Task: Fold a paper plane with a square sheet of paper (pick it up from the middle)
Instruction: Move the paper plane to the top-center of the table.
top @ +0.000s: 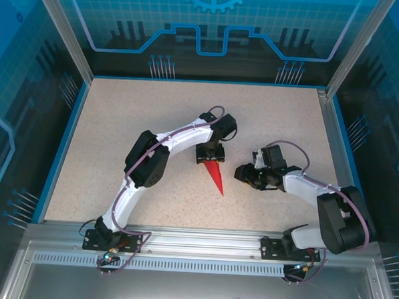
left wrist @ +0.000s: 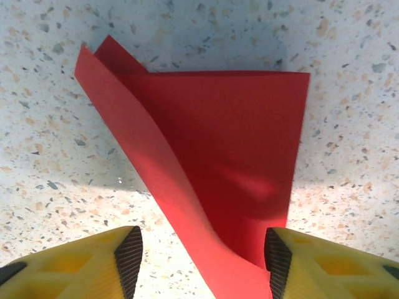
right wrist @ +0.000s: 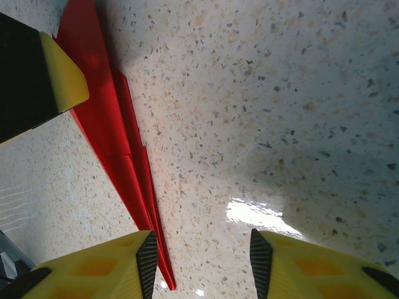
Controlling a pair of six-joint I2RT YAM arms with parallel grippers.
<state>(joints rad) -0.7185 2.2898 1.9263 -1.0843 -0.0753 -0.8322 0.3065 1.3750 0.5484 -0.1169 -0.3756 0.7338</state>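
The paper plane [top: 215,177] is a narrow red dart lying on the speckled table, its tip pointing toward the near edge. My left gripper [top: 210,155] hangs over its wide rear end. In the left wrist view the folded red paper [left wrist: 230,156] has one flap lifted and runs down between the jaws of the left gripper [left wrist: 202,265], which stand apart, the right pad close to the paper's edge. My right gripper [top: 242,173] sits to the right of the plane, open [right wrist: 199,258] over bare table. The plane's tip [right wrist: 106,131] passes beside its left finger.
The speckled table [top: 121,118] is ringed by a blue rim and see-through blue walls with metal posts. An aluminium rail [top: 195,240] carrying both arm bases runs along the near edge. A finger of the left gripper [right wrist: 43,81] shows at the right wrist view's upper left.
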